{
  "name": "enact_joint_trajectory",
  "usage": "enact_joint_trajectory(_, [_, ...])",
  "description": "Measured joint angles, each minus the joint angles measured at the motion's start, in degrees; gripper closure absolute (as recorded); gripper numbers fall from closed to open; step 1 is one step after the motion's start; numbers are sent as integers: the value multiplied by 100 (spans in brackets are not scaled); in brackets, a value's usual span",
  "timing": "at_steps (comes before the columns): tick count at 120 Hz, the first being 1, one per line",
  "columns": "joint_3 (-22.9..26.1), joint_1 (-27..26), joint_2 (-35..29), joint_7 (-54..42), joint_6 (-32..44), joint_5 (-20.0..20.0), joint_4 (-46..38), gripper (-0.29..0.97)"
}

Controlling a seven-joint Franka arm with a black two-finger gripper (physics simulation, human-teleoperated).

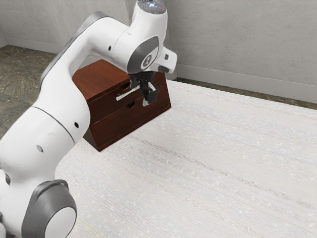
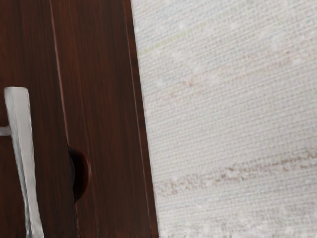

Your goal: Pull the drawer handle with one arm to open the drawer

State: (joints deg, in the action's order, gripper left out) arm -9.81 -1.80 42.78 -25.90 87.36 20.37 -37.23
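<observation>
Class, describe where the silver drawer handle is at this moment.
In the exterior view, the silver handle sits on the upper drawer of the brown cabinet, the gripper beside its end toward that view's right.

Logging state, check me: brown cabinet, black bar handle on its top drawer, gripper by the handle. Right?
Not quite: the handle is silver, not black, as the wrist view shows. Corrected: brown cabinet, silver bar handle on its top drawer, gripper by the handle.
</observation>
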Motion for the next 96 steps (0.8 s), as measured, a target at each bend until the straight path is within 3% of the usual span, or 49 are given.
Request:
enact_joint_trajectory(38, [9,268,390,308,-145,376,436,33])
enact_joint_trajectory(96, [261,635,783,558,470,361,806,44])
